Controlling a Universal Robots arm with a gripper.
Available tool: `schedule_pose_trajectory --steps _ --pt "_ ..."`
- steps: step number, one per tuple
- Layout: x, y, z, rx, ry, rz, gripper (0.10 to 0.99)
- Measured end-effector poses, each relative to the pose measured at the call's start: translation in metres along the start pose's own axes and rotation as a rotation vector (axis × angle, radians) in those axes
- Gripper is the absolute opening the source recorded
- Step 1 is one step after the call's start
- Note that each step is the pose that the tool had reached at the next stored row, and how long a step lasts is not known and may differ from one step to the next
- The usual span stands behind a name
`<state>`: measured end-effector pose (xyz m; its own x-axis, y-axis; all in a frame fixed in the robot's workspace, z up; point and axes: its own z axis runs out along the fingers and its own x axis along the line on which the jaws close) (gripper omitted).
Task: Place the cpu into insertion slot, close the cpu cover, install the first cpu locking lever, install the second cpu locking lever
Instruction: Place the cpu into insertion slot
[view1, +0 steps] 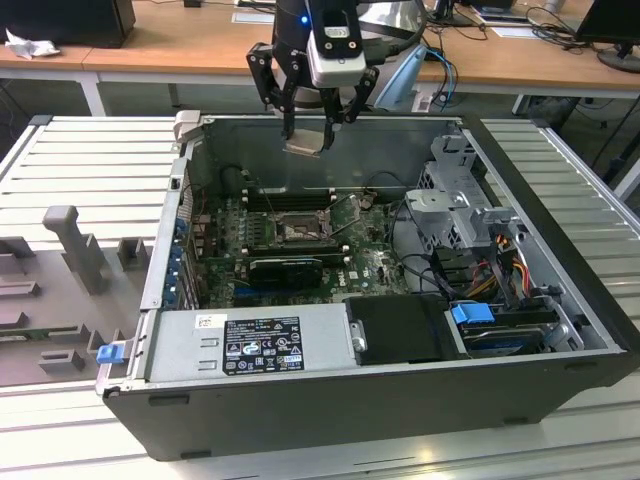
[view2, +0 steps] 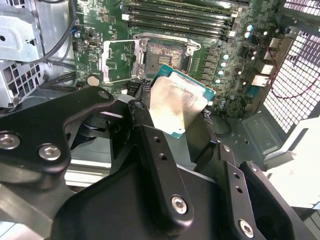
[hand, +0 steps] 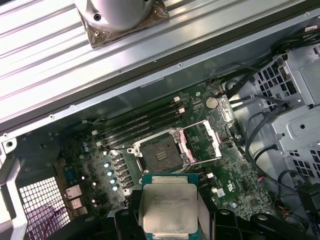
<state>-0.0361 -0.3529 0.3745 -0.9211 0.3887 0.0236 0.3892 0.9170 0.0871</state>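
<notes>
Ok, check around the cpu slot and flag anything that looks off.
Nothing stands out. The claw holds the cpu above the board. The slot is bare, and its cover is swung open beside it. No damage or loose parts are visible.

The silvery square chip (hand: 169, 207) hangs well above the socket (hand: 161, 154) — dark-framed, bare — whose metal cover (hand: 216, 144) lies swung open beside it.
</notes>
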Motion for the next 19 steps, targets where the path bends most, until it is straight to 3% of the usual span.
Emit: schedule_pose_trajectory --steps 19 --pt "0.0000 0.0000 0.0001 -0.002 -0.0067 0.077 0.525"
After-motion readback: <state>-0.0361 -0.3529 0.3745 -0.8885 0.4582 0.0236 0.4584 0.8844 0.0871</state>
